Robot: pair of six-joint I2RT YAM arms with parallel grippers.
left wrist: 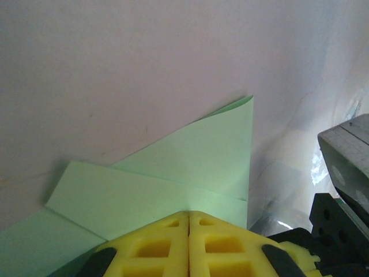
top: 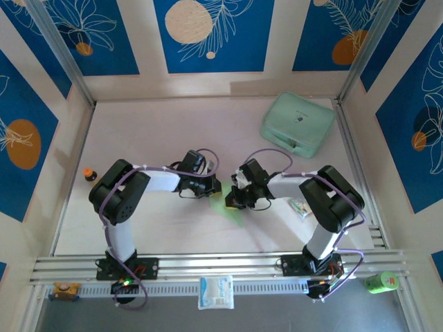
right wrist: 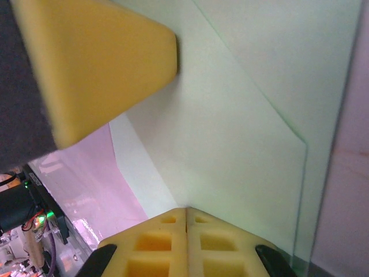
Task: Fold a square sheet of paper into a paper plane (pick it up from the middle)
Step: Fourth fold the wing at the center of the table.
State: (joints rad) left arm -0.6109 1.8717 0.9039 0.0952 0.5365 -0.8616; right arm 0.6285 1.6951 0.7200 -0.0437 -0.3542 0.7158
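The square sheet of paper (top: 233, 212) is thin and light green, folded into overlapping flaps with a pointed corner, and sits low over the table between the two arms. In the left wrist view the paper (left wrist: 173, 173) spreads out from the tips of my left gripper (left wrist: 189, 213), whose yellow fingers are pressed together on its edge. My right gripper (right wrist: 186, 209) is likewise shut on the paper (right wrist: 242, 115) from the opposite side. In the top view the left gripper (top: 216, 188) and right gripper (top: 234, 200) nearly meet. A left finger (right wrist: 98, 63) shows in the right wrist view.
A thick mint-green case (top: 297, 124) lies at the back right. A small orange-capped bottle (top: 90, 174) stands at the left edge. A printed packet (top: 301, 207) lies under the right arm, a white-and-blue packet (top: 216, 292) lies beyond the front rails, and a green object (top: 381, 281) sits at the right.
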